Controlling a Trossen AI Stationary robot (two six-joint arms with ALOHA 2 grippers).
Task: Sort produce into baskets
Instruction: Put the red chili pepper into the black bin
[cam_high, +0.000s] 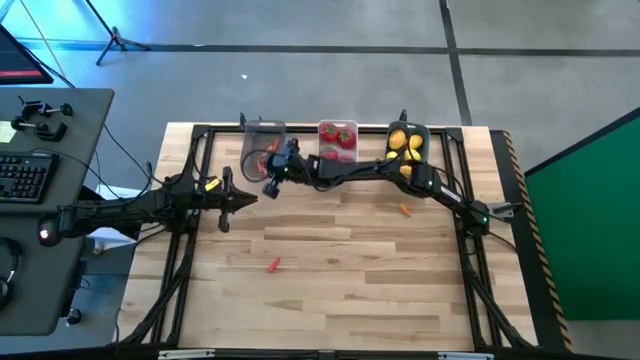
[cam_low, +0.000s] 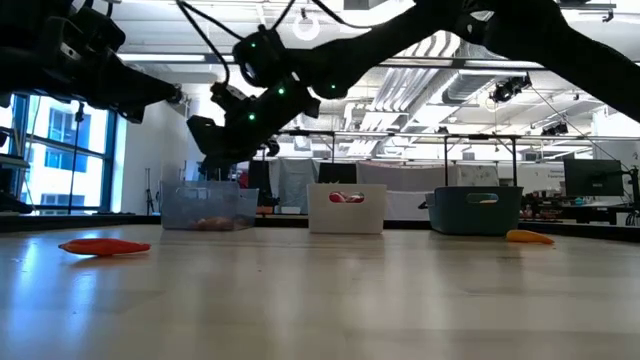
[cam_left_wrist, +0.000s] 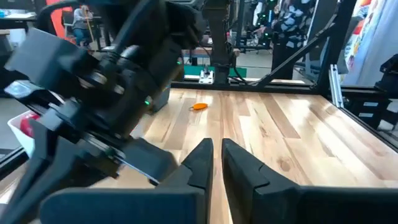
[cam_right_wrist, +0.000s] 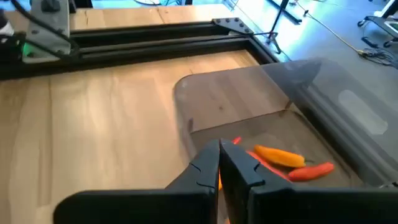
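Above grey bin (cam_high: 262, 142) right claw (cam_high: 271, 181) shut, empty; left claw (cam_high: 246, 199) shut, empty; loose little peppers (cam_high: 272, 264) on table (cam_high: 340, 270)

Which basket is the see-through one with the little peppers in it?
Look along the far edge of the wooden table, where three baskets stand in a row. It is the smoky grey basket at the left end, beside the white basket, the only one you can see through.

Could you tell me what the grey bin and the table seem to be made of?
Grey bin: likely clear, smoky plastic; the wood and the pieces inside show through its glossy walls. Table: pale wooden planks, with visible grain and seams, in a smooth, slightly shiny finish.
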